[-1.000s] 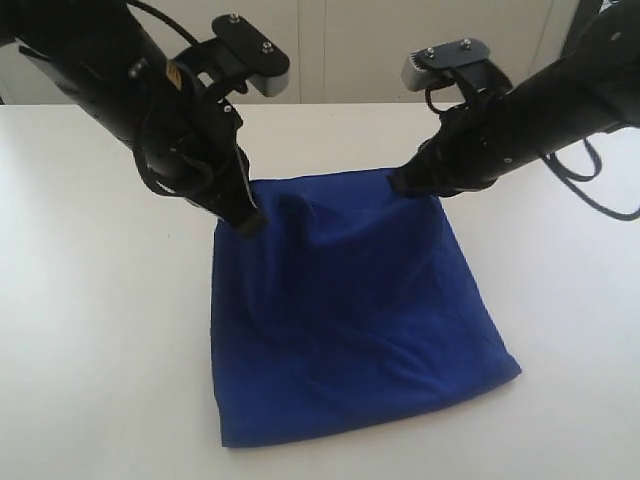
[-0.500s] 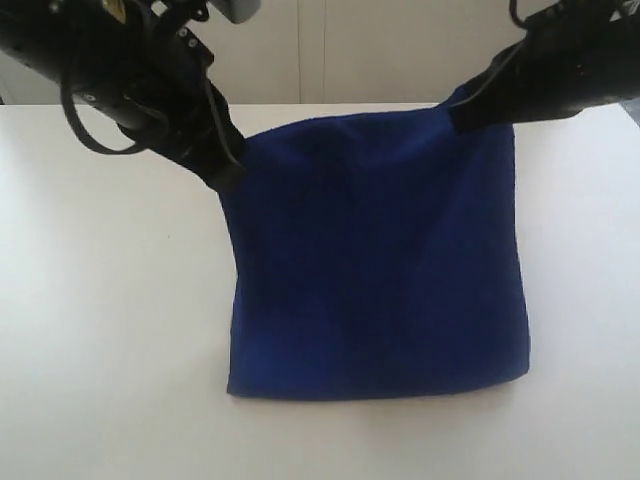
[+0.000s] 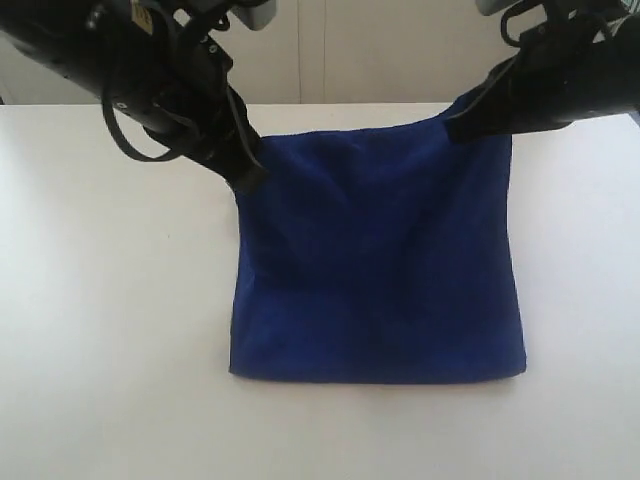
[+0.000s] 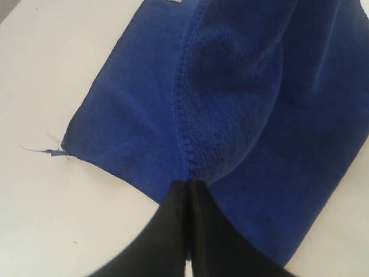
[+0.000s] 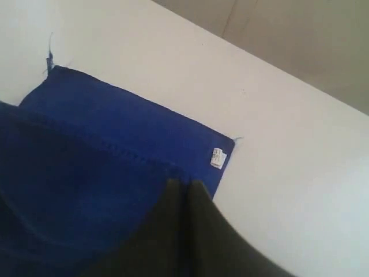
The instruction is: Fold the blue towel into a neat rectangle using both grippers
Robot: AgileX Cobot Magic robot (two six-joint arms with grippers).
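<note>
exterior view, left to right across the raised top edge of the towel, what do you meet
left gripper, pinching one top corner → blue towel, hanging between them with its lower part on the table → right gripper, pinching the other top corner

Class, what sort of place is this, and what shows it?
Probably a robotics lab bench: a plain white table, the left gripper and right gripper pinching a blue towel, and bare pale wall panels behind.

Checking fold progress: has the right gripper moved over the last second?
Yes. In the exterior view the right gripper has gone up and rightward, nearer the table's far edge, carrying the blue towel corner with it.
</note>
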